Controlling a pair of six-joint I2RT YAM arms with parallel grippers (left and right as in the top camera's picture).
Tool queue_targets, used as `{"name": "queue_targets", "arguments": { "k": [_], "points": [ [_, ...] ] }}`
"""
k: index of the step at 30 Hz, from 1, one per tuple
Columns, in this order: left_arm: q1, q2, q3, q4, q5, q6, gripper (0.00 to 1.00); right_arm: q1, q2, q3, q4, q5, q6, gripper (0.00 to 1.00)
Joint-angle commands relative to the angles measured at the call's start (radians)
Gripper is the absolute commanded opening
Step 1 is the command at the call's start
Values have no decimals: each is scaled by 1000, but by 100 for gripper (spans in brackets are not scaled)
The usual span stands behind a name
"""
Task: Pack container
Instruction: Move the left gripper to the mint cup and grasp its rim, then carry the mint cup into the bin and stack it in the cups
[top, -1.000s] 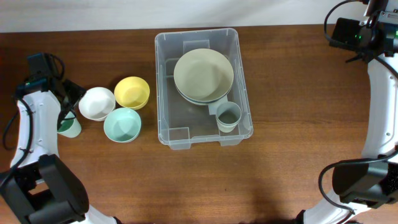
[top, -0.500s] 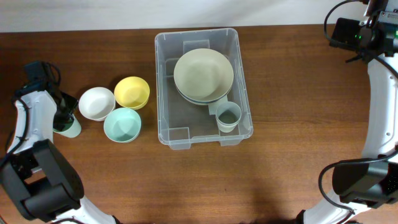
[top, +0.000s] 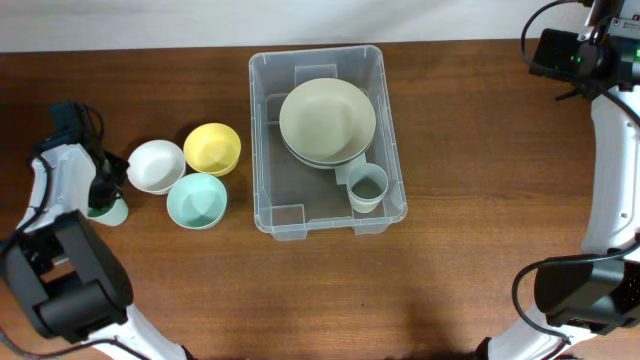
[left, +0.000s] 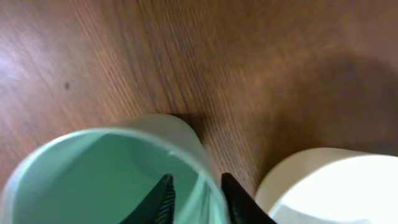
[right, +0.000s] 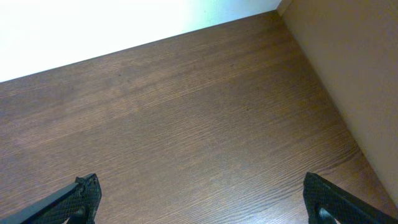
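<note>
The container (top: 262, 190), a large clear bin, stands at the table's middle with stacked pale plates (top: 327, 122) and a grey-green cup (top: 366, 187) inside. A mint green cup (top: 112, 209) stands upright at the far left. My left gripper (left: 196, 180) straddles this green cup's (left: 93, 174) right wall, one finger inside and one outside, still closing on the rim. My right gripper (right: 202, 186) hangs wide open over bare wood at the far right corner, holding nothing.
Right of the green cup sit a white bowl (top: 155, 165), a yellow bowl (top: 212, 148) and a mint bowl (top: 196, 200). The white bowl (left: 329, 186) is close beside my left fingers. A wall edge (right: 348, 74) borders the table at right.
My left gripper has come down over the green cup and its jaws have narrowed from wide open around the cup's wall. The right arm has not moved.
</note>
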Motion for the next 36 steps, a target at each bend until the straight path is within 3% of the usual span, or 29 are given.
{"name": "queue_targets", "arguments": {
  "k": [1, 4, 12, 19, 22, 26, 32, 36],
  "points": [
    [5, 51, -8, 0, -4, 1, 18, 1, 2, 0, 3, -2, 11, 99],
    [10, 45, 7, -1, -3, 1, 1, 1, 2, 0, 3, -2, 11, 99],
    [19, -84, 211, -164, 34, 40, 1, 1, 2, 0, 3, -2, 11, 99],
    [-9, -255, 322, -198, 359, 324, 1, 1, 2, 0, 3, -2, 11, 99],
    [-62, -336, 323, -185, 609, 414, 1, 1, 2, 0, 3, -2, 11, 99],
    [-153, -384, 323, -171, 790, 478, 1, 1, 2, 0, 3, -2, 11, 99],
    [-369, -394, 323, -168, 801, 557, 1, 1, 2, 0, 3, -2, 11, 99],
    [-561, -393, 323, -164, 700, 591, 1, 1, 2, 0, 3, -2, 11, 99]
  ]
}}
